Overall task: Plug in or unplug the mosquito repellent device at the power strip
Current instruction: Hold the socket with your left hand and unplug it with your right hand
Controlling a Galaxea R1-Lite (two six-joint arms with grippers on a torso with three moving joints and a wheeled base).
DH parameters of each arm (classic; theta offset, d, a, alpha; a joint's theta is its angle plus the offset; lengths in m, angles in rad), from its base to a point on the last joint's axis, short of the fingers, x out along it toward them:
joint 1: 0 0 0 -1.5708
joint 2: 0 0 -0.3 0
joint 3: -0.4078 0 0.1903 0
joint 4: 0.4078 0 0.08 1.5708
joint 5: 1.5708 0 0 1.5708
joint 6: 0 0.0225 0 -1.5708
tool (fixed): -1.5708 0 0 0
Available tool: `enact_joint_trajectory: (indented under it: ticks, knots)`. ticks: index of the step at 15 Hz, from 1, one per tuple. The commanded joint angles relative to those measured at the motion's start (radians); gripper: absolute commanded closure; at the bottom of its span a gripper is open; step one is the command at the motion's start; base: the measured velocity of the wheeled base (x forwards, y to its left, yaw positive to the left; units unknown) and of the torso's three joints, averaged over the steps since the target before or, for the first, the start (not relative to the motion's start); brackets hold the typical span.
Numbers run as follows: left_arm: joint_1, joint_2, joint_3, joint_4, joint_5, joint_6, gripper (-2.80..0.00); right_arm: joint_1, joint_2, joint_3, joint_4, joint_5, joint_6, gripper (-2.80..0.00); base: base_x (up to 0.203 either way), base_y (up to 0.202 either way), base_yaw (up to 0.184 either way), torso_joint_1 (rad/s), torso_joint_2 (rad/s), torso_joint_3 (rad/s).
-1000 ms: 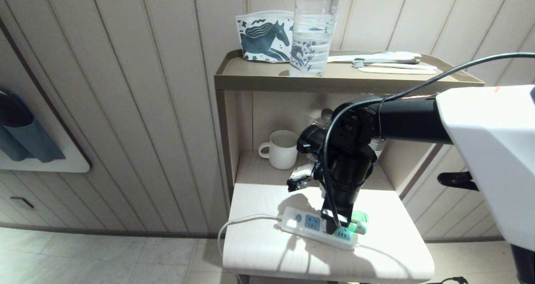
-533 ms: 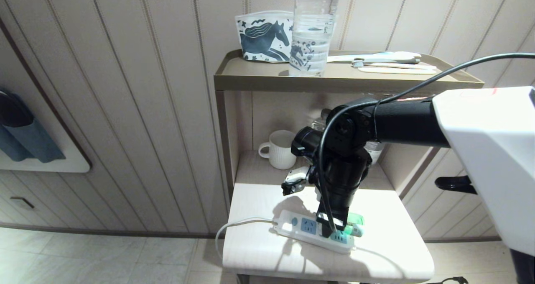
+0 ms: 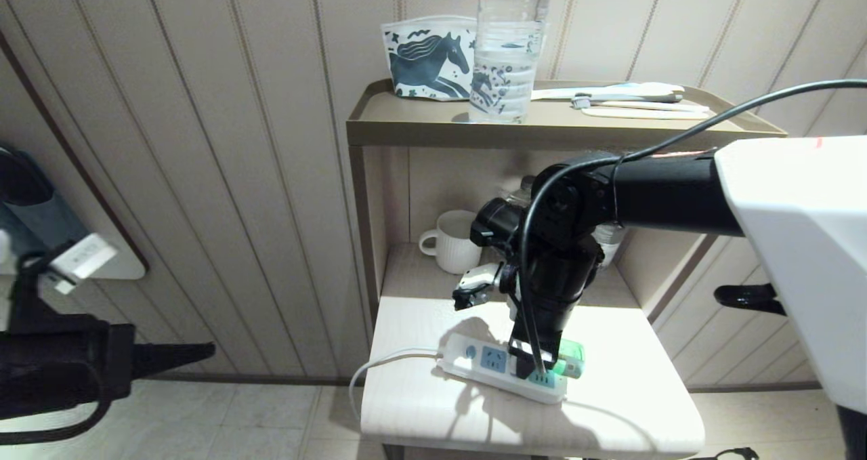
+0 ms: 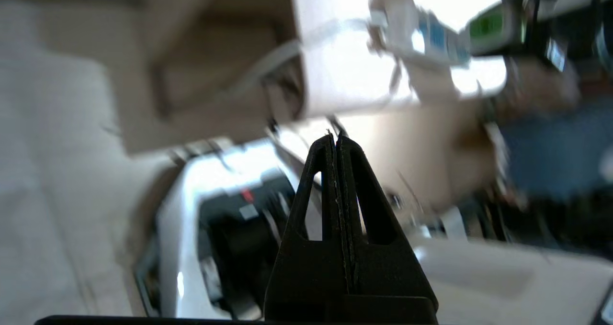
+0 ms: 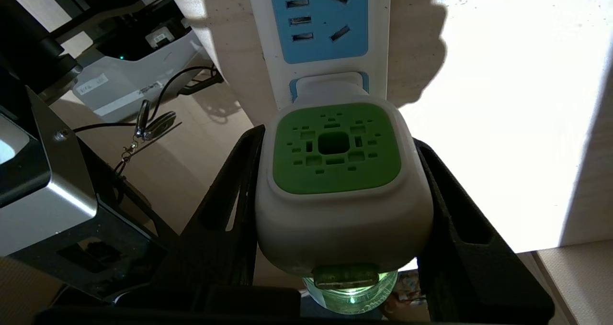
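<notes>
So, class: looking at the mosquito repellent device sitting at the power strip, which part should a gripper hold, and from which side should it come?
Grip the mosquito repellent device across the two flat sides of its white head, coming from straight above, down toward the power strip. Those sides are parallel and the green face stays clear. The right gripper does just this, fingers pressed on either side.

Lighting: hard light blows my tabletop (image 3: 609, 406) to near white; my right arm (image 3: 650, 196) casts a crisp dark shadow across it. Wall panelling evenly, softly lit. Left wrist view: heavy motion smear, only my fingers (image 4: 330, 210) sharp. Right wrist view: crisp, glare beside the power strip (image 5: 268, 42).
</notes>
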Motion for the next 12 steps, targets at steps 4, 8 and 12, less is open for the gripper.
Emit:
enact_joint_trajectory:
  ticks: [4, 8, 12]
  knots:
    - [-0.231, 0.363, -0.137, -0.021, -0.079, 0.022, 0.00, 0.004, -0.007, 0.000, -0.020, 0.012, 0.003, 0.00, 0.000, 0.000, 0.000, 0.000, 0.00, 0.000]
    - [-0.322, 0.438, -0.233, -0.036, -0.086, -0.066, 0.00, 0.029, 0.022, -0.004, -0.049, 0.047, 0.025, 0.00, 0.000, 0.000, 0.000, 0.000, 0.00, 0.000]
    - [-0.403, 0.458, -0.257, -0.079, -0.087, -0.163, 0.00, 0.028, 0.051, -0.007, -0.102, 0.100, 0.056, 0.00, 0.000, 0.000, 0.000, 0.000, 0.00, 0.000]
